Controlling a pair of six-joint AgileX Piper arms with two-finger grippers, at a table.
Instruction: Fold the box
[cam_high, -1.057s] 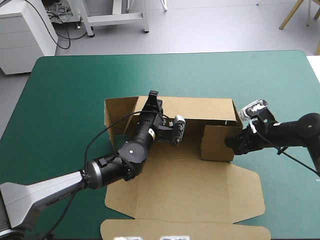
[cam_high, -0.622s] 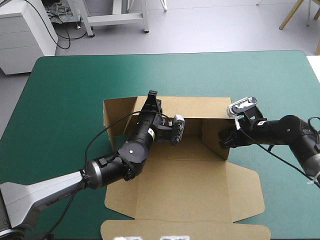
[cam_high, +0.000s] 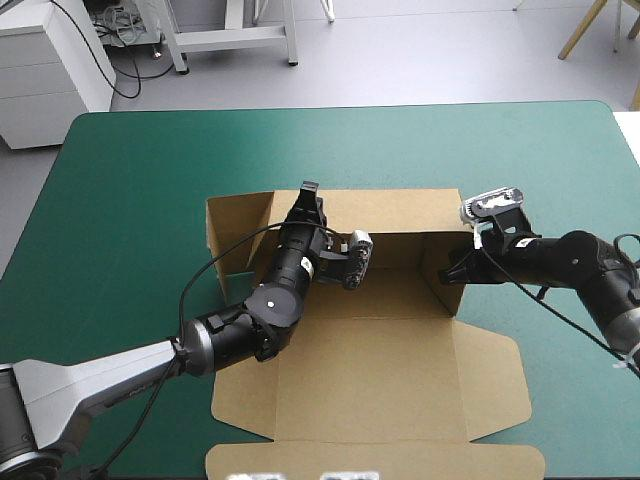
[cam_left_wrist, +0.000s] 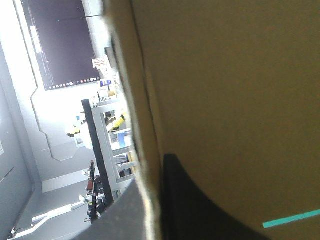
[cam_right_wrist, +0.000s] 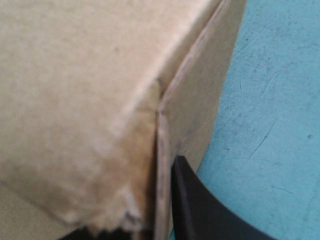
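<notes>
matte brown box (cam_high: 380, 380): left end effector (cam_high: 309, 198) clamps its far wall, right end effector (cam_high: 449, 274) its right wall, whose frayed corner only the right wrist view shows.

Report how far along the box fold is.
Done: the far wall of the box stands raised. In hand: the left gripper pinches that wall's top edge, while the right gripper holds the right side wall upright. Left: the left side flap looks untucked, and the lid lies flat.
</notes>
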